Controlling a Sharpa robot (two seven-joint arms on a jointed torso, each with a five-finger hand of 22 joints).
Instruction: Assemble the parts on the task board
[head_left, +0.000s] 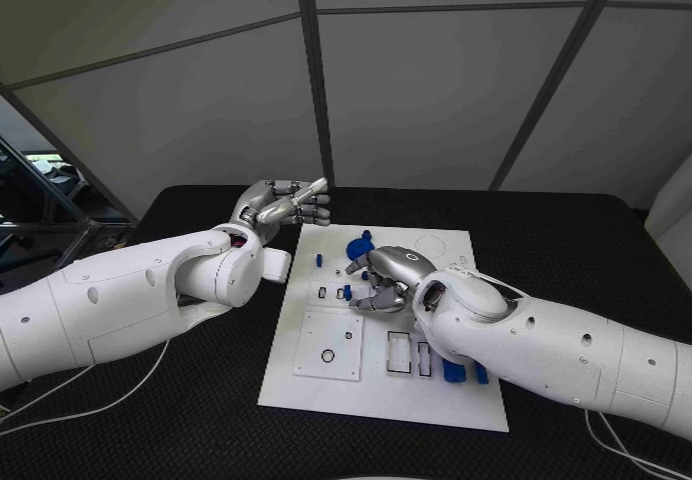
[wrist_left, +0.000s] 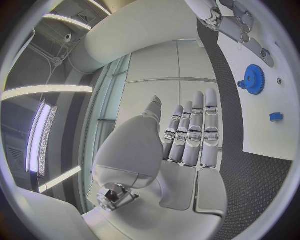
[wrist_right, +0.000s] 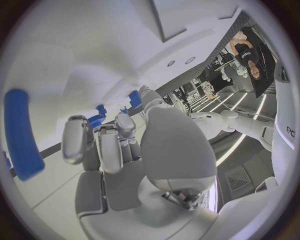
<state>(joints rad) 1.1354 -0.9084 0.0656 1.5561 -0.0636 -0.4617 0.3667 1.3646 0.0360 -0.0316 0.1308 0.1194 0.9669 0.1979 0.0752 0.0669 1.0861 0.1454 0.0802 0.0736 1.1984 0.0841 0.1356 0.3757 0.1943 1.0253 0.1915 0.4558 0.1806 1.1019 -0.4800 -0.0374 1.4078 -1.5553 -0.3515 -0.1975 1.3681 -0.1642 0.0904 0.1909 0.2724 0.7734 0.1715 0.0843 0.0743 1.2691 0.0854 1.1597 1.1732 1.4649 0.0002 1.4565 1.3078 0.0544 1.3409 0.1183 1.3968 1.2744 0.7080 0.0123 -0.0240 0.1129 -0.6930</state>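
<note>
Two hands over the black worktop (head_left: 173, 400). Left hand (head_left: 281, 207) hovers off the task board's (head_left: 382, 395) 10 o'clock corner, fingers straight and side by side, holding nothing. Right hand (head_left: 387, 282) is curled above the board's centre among blue parts (head_left: 359, 245); whether it grips one, cannot tell. A blue gear (wrist_left: 254, 79) lies on the board.

Task board (head_left: 310, 385) mid-table (head_left: 159, 420); gear (head_left: 359, 243) at board's far end.
</note>
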